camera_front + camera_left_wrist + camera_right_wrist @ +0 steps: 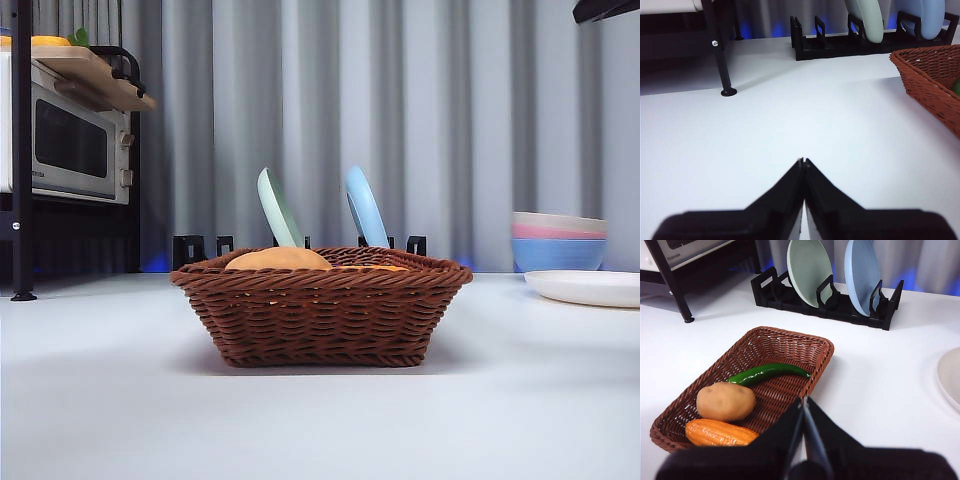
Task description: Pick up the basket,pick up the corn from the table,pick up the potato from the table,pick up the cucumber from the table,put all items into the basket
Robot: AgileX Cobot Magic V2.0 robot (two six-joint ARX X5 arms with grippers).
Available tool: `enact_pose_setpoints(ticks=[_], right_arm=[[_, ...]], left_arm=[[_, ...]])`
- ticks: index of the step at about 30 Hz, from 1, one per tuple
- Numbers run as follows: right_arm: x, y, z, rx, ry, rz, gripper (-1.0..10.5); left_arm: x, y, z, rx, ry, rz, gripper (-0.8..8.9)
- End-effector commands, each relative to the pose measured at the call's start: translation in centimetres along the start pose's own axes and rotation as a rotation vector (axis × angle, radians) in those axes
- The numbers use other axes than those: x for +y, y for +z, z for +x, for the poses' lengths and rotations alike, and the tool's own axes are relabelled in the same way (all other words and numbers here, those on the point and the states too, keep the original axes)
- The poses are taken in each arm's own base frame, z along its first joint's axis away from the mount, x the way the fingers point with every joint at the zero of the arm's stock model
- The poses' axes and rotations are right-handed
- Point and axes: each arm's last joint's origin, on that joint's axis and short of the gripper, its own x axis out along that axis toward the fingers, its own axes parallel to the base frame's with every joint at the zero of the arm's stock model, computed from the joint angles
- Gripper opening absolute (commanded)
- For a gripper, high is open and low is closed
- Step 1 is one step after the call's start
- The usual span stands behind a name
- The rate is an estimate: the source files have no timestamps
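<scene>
the basket (775, 375) rests on the table (880, 385) holding the corn (720, 434), potato (726, 401) and cucumber (767, 373), so loading looks complete, hence left gripper (803, 161) and right gripper (803, 400) both clenched empty, clear of it.

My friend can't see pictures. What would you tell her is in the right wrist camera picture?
A reddish-brown woven wicker basket sits on a plain white table, holding a smooth tan potato, a ridged orange-yellow corn cob and a curved dark-green cucumber. The right gripper, jaws shut, is beside the basket. Behind, a black rack holds a green and a blue plate.
</scene>
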Motion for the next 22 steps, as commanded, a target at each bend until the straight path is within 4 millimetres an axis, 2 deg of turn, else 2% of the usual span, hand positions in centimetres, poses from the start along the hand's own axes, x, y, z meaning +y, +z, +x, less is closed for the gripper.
enact_pose_setpoints(ticks=[1, 13, 19, 22], right_arm=[[0.0, -0.2, 0.1, 0.002, 0.001, 0.010, 0.0], [0.0, -0.2, -0.1, -0.001, 0.003, 0.008, 0.0], [-1.0, -0.4, -2.2, -0.073, -0.087, -0.089, 0.0], [-1.9, -1.8, -3.0, -0.119, -0.153, -0.071, 0.0]], left_arm=[[0.0, -0.4, 0.2, 0.007, 0.002, 0.001, -0.03], [0.0, -0.4, 0.2, 0.007, 0.002, 0.001, -0.03], [0.0, -0.4, 0.2, 0.007, 0.003, 0.000, -0.03], [0.0, -0.4, 0.2, 0.007, 0.003, 0.001, -0.03]])
